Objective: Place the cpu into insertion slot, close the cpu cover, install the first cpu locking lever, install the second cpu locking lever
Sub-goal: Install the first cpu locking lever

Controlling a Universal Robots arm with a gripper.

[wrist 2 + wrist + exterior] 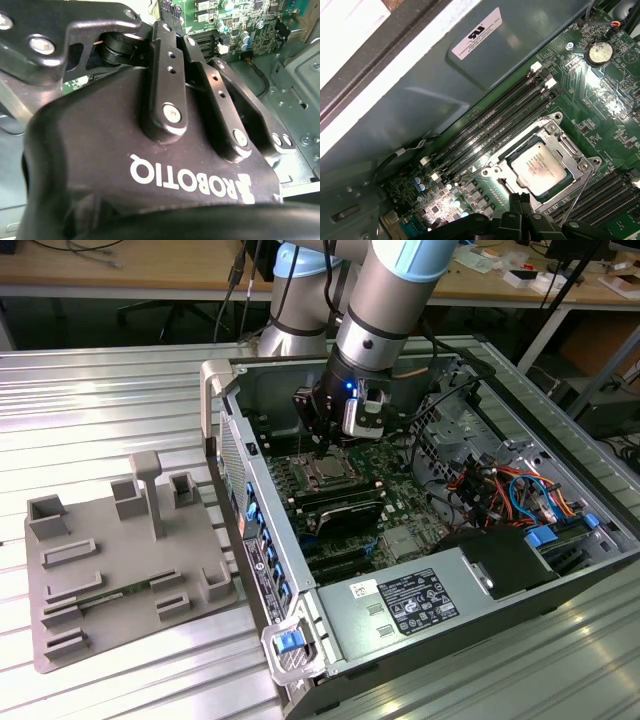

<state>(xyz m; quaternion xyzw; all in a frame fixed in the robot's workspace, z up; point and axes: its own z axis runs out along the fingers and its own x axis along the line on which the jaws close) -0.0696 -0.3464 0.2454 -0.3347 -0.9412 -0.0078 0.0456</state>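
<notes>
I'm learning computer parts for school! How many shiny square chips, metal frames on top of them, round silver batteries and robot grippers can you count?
cpu: 1
cpu cover: 1
round silver battery: 1
gripper: 1
Total: 4

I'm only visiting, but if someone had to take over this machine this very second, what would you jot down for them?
Gripper: low inside the computer case, at the edge of the insertion slot.
Things: the cpu lies in the slot; the cpu cover frames it.
Done: cpu placed; cover looks closed.
Left: the locking levers. One thin lever rod runs slanted beside the socket, seemingly unlatched; the other I cannot make out.
</notes>
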